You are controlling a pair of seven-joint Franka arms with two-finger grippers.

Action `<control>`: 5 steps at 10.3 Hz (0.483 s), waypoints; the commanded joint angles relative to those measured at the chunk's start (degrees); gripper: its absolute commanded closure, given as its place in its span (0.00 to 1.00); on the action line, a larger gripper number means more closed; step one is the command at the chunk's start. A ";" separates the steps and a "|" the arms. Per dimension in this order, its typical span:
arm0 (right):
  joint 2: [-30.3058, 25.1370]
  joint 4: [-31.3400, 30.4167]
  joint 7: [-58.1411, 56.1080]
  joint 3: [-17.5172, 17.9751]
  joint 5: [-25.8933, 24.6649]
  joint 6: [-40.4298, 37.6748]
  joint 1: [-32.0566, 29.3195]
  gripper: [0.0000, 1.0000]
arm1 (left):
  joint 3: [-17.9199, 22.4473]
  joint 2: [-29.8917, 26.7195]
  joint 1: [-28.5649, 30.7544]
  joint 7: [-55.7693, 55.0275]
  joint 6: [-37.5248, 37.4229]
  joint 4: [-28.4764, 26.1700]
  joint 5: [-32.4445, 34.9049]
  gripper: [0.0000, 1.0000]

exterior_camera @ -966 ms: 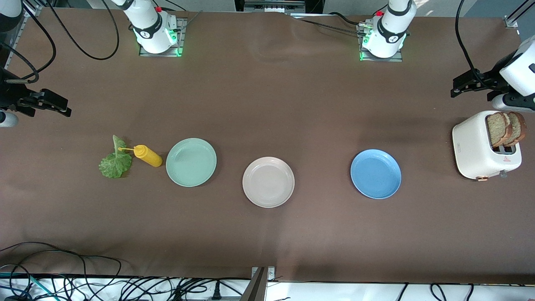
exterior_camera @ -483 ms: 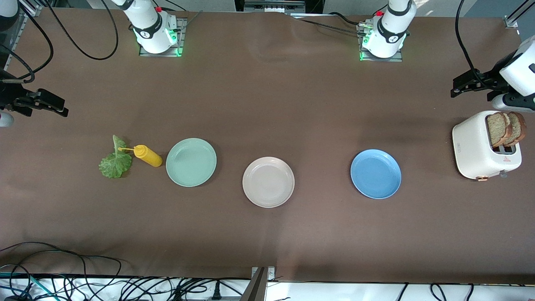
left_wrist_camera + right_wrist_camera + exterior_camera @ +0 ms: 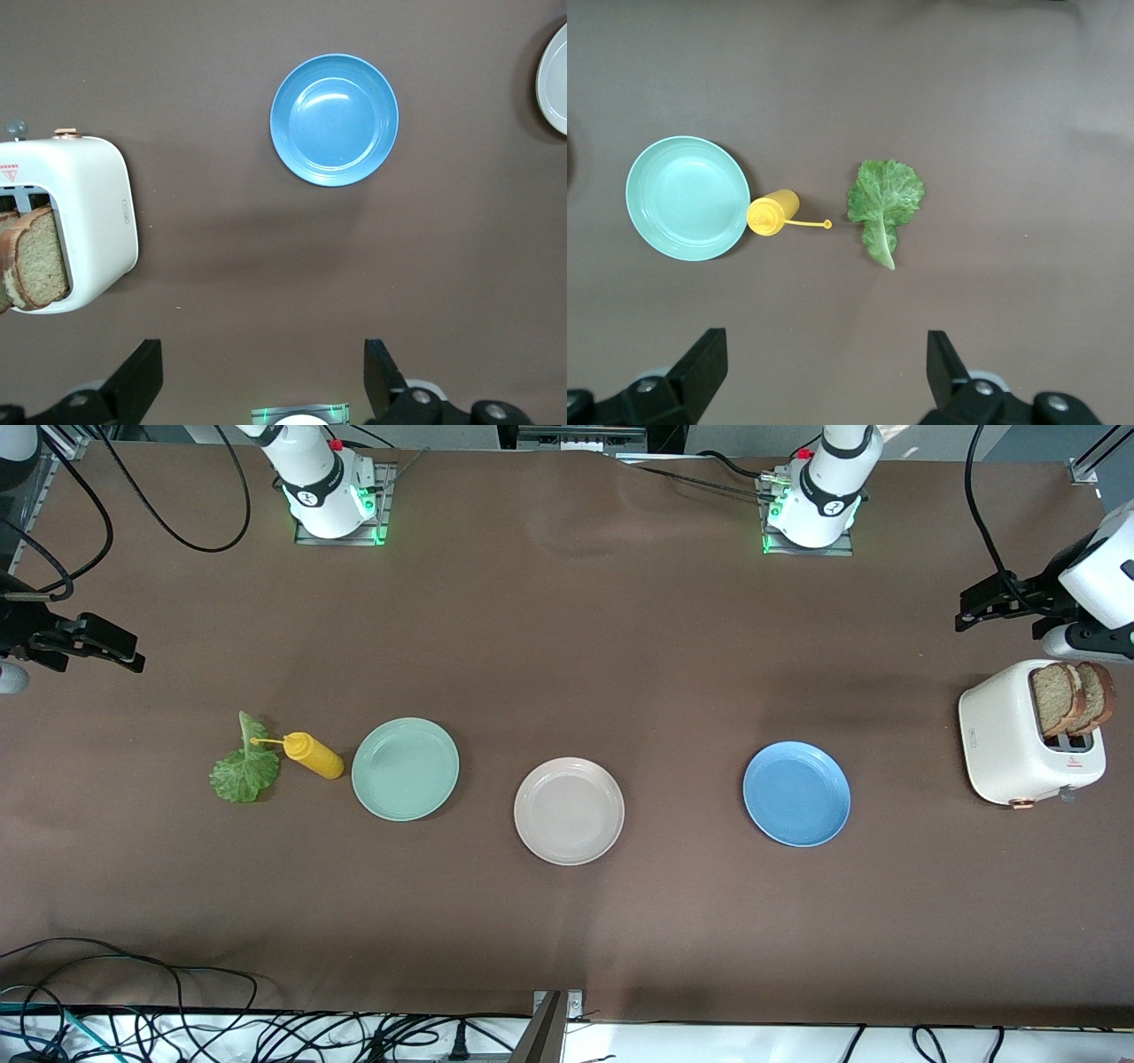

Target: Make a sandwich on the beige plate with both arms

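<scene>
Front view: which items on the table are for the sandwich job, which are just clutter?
Job:
beige plate, bare
two bread slices, in the toaster
lettuce leaf, on the table
left gripper, open, over the table beside the toaster
right gripper, open, over the table beside the lettuce leaf

Lying about:
mint green plate
blue plate
yellow squeeze bottle
</scene>
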 commanded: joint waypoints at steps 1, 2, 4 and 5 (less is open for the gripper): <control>-0.21 0.87 -0.94 0.04 0.92 -1.16 -0.22 0.00 | -0.31 -0.41 0.59 -0.27 -0.04 -0.39 -1.19 0.00; -0.21 0.95 -0.94 0.04 0.83 -1.16 -0.22 0.00 | -0.31 -0.41 0.59 -0.27 -0.04 -0.39 -1.19 0.00; -0.21 0.87 -0.94 0.04 0.83 -1.16 -0.14 0.00 | -0.23 -0.32 0.59 -0.27 -0.04 -0.48 -1.19 0.00; -0.21 0.87 -0.94 0.04 0.83 -1.16 -0.22 0.00 | -0.22 -0.32 0.59 -0.27 0.04 -0.65 -1.19 0.00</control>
